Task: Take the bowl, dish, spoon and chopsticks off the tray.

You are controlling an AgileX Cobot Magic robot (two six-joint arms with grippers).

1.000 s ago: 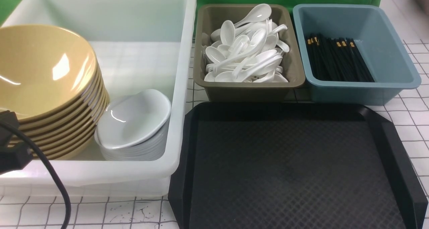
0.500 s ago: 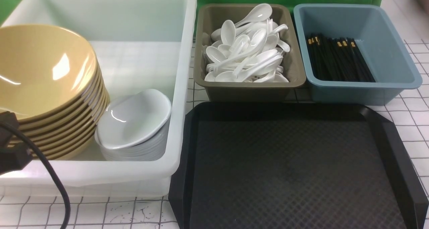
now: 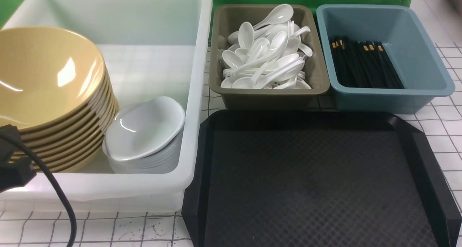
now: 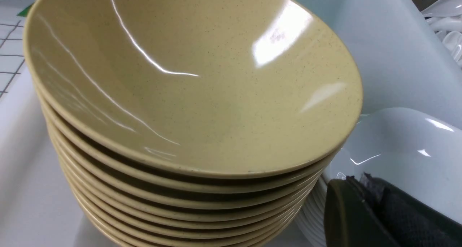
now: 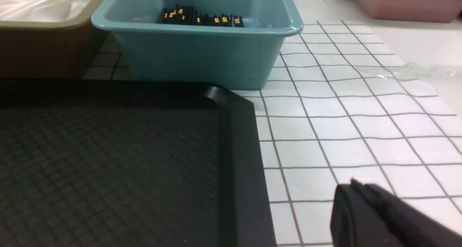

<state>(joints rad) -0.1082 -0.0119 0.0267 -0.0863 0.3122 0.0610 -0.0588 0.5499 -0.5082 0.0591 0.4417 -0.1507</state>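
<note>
The black tray (image 3: 310, 182) lies at the front right with nothing on it; its corner (image 5: 108, 160) also shows in the right wrist view. Mustard-yellow bowls (image 3: 43, 73) stand stacked in a white tub, the top bowl (image 4: 195, 81) tilted. A stack of white dishes (image 3: 144, 128) leans beside them. White spoons (image 3: 265, 57) fill an olive tub. Black chopsticks (image 3: 364, 64) lie in a blue tub. My left gripper (image 4: 355, 180) is shut and empty, close to the dishes (image 4: 408, 149). My right gripper (image 5: 355, 185) is shut and empty over the table, right of the tray.
The white tub (image 3: 195, 95) stands left of the tray. The olive tub (image 3: 317, 77) and blue tub (image 3: 426, 59) stand right behind it. A black arm part with a cable (image 3: 14, 167) sits at the front left. A pink container (image 5: 408, 1) stands far right.
The black arm part at the left edge of the front view has slipped slightly downward. My right gripper has moved lower and turned. Nothing else has moved.
</note>
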